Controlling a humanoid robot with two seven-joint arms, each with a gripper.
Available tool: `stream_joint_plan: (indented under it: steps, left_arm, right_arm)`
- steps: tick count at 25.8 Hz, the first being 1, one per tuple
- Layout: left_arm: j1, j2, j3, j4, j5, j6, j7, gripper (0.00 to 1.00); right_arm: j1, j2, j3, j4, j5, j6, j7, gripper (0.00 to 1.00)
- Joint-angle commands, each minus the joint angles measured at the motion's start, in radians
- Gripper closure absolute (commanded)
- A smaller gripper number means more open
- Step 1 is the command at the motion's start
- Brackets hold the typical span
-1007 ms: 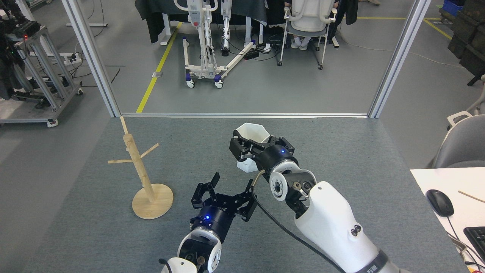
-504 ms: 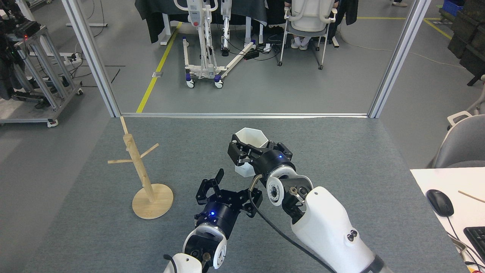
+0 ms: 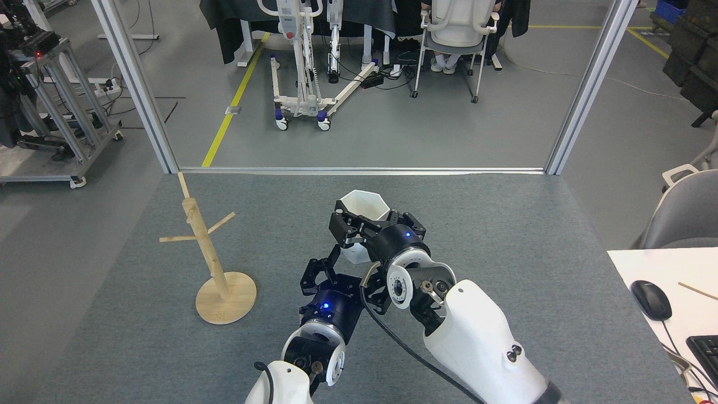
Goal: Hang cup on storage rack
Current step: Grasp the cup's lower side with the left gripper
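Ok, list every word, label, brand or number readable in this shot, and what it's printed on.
None can be read.
The cup, the storage rack and the grey table show no print.
A dark mark at the bottom edge of the right arm is cut off, unreadable.
The keyboard keys are too small.

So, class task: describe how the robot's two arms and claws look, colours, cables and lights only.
Both arms have glossy white shells with round white joint housings. Each ends in a black cylindrical wrist with a small blue light and a black skeletal claw: the left claw, the right claw. A black cable runs along the right arm.
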Motion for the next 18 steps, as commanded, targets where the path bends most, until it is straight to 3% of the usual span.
stream_joint_plan:
  steps: [1,14,18]
  left_arm:
    - [-0.032,-0.001,-0.007,0.052,0.013,-0.002,-0.001,0.02]
    - [-0.123,-0.001,-0.004,0.15,0.065,0.0,-0.007,0.03]
    - [-0.123,-0.001,-0.001,0.158,0.076,0.029,-0.01,0.13]
  right_arm:
    - [0.009,0.015,0.001,-0.015,0.012,-0.002,0.001,1.0]
    - [0.056,0.029,0.02,-0.06,0.045,0.01,0.001,1.0]
    - [0.056,0.029,0.02,-0.06,0.045,0.01,0.001,1.0]
